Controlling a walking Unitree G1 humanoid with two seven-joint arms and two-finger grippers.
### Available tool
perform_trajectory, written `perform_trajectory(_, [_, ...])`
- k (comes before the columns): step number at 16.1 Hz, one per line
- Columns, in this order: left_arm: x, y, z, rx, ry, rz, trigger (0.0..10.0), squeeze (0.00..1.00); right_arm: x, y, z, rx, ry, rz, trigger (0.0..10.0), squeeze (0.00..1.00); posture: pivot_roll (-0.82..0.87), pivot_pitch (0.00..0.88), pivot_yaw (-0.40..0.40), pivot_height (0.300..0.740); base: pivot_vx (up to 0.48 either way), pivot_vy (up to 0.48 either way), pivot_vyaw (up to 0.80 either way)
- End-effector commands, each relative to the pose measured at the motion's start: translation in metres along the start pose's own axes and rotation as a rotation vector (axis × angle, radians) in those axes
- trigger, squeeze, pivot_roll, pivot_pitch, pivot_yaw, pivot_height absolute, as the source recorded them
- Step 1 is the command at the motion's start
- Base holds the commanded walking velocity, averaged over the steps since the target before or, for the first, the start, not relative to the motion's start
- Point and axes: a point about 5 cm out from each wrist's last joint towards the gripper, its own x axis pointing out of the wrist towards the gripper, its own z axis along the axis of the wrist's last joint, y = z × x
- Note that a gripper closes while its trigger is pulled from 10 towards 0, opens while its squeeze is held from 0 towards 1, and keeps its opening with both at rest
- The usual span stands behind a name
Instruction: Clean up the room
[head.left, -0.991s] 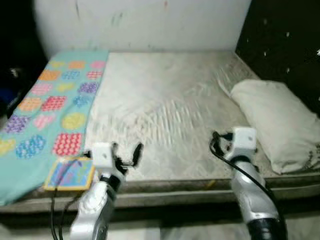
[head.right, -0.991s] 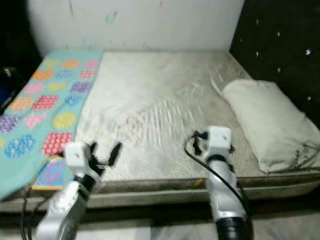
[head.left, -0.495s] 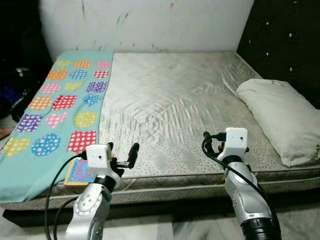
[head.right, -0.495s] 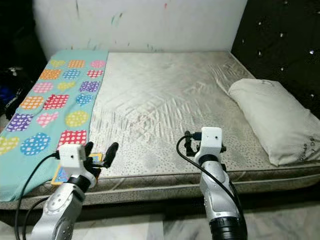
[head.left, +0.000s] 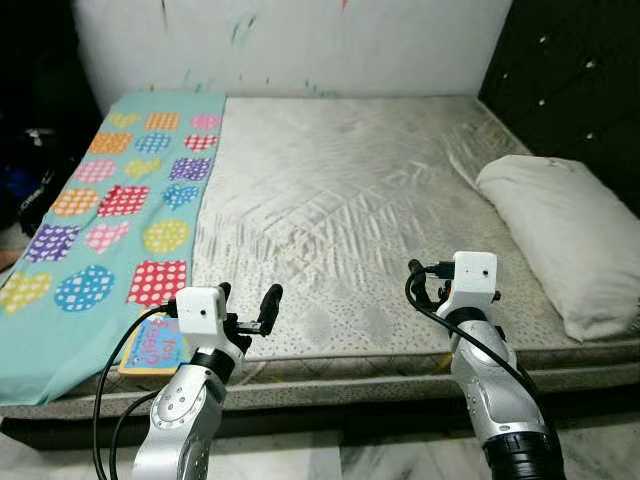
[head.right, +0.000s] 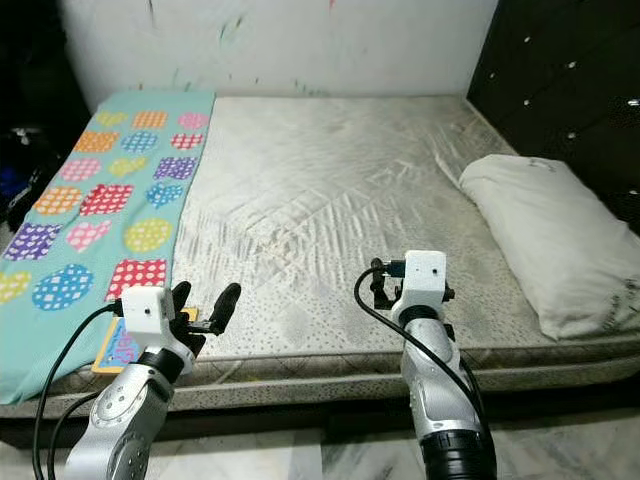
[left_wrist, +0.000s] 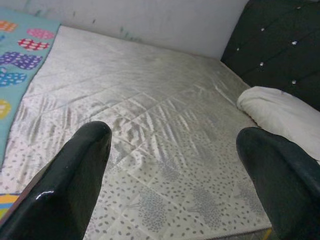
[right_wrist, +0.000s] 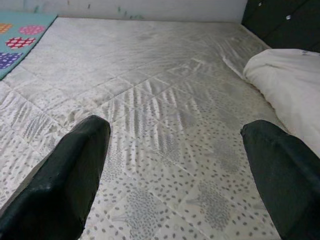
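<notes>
My left gripper (head.left: 245, 312) hovers with its two black fingers spread wide and empty at the near edge of the mattress (head.left: 350, 200), just beside a colourful book (head.left: 157, 345) that lies flat at the near corner of the patterned teal blanket (head.left: 110, 210). My right gripper (head.left: 425, 285) is raised over the mattress's near edge further along, and its wrist view shows both fingers (right_wrist: 65, 180) standing well apart with nothing between them.

As I judge it, the book is the loose thing to clear away, and it is nearest my left arm. To do this well I would swing the left gripper out toward the book, bring it down low, and take the book by an edge where it overhangs or lifts from the blanket, since a flat thing on soft bedding gives little to pinch. Pressing too hard would only sink it into the cloth.

By count: one book, one blanket along the bed's left side, one white pillow (head.left: 555, 235) at the right, one mattress, a dark tufted headboard (head.left: 570, 90) behind the pillow, and my two grippers.
</notes>
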Motion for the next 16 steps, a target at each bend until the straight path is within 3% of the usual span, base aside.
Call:
perform_trajectory(1, [0.0017,-0.0011,0.0046,0.007,-0.018,-0.017,10.0,0.0,0.0013,-0.0017,0.004,0.007,-0.008,0.003,10.0,0.0,-0.09,0.0,-0.023,0.74,0.345,0.0,0.0])
perform_trajectory(9, [0.0029,-0.0016,0.0032,0.003,-0.014,-0.008,10.0,0.0,0.0011,0.001,0.0036,0.01,-0.009,0.014,10.0,0.0,-0.09,0.0,-0.021,0.74,0.331,0.0,0.0])
perform_trajectory(16, [0.004,-0.0016,0.0023,-0.041,-0.015,0.024,10.0,0.0,-0.0004,-0.0007,0.0012,-0.01,-0.003,0.011,10.0,0.0,-0.1,0.0,-0.019,0.74,0.0,0.0,0.0])
